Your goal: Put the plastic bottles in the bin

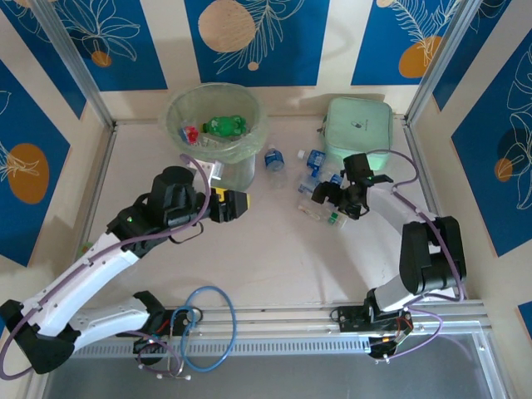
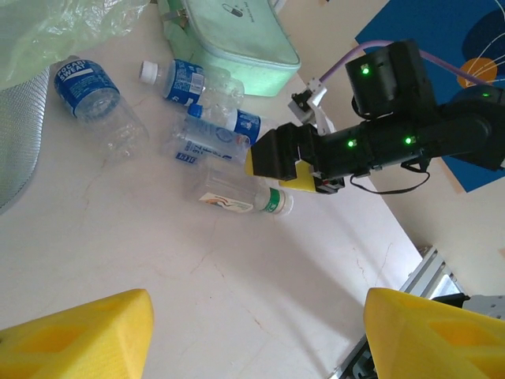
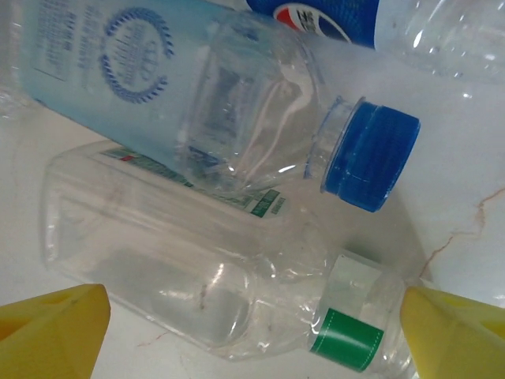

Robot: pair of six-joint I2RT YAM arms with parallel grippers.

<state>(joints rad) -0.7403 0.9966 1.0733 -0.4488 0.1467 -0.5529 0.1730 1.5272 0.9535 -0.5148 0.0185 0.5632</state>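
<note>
From above, the mint green case (image 1: 359, 133) sits at the back of the table (image 1: 274, 266). The bin (image 1: 258, 116) stands well to the left of it with a green bottle (image 1: 224, 126) lying inside. A Pocari Sweat bottle (image 1: 275, 162) lies on its side between bin and case. A huddle of blue-labelled bottles (image 1: 312, 173) lies just off the case's front left corner, and a clear bottle with a green-banded cap (image 1: 320, 214) lies a little further out from the case. The right gripper (image 1: 326, 199) hangs over that bottle in front of the case. The left gripper (image 1: 239, 204) sits well left of the case, near the bin's front.

On the left wrist camera, the left gripper (image 2: 260, 332) is released, its yellow fingers (image 2: 79, 332) wide apart over bare table. The Pocari Sweat bottle (image 2: 95, 99) lies well left of the case (image 2: 237, 39), and the blue-labelled bottles (image 2: 217, 126) lie just beside the case. Below them, the right gripper (image 2: 276, 162) is at the cap end of the clear bottle (image 2: 237, 197).

On the right wrist camera, the right gripper (image 3: 252, 339) is released too. Its yellow fingertips (image 3: 47, 332) straddle the clear bottle (image 3: 181, 260), and I can't see either one pressing it. A blue-capped bottle (image 3: 197, 103) rests against the clear one, with a Pepsi bottle (image 3: 316, 16) beyond.
</note>
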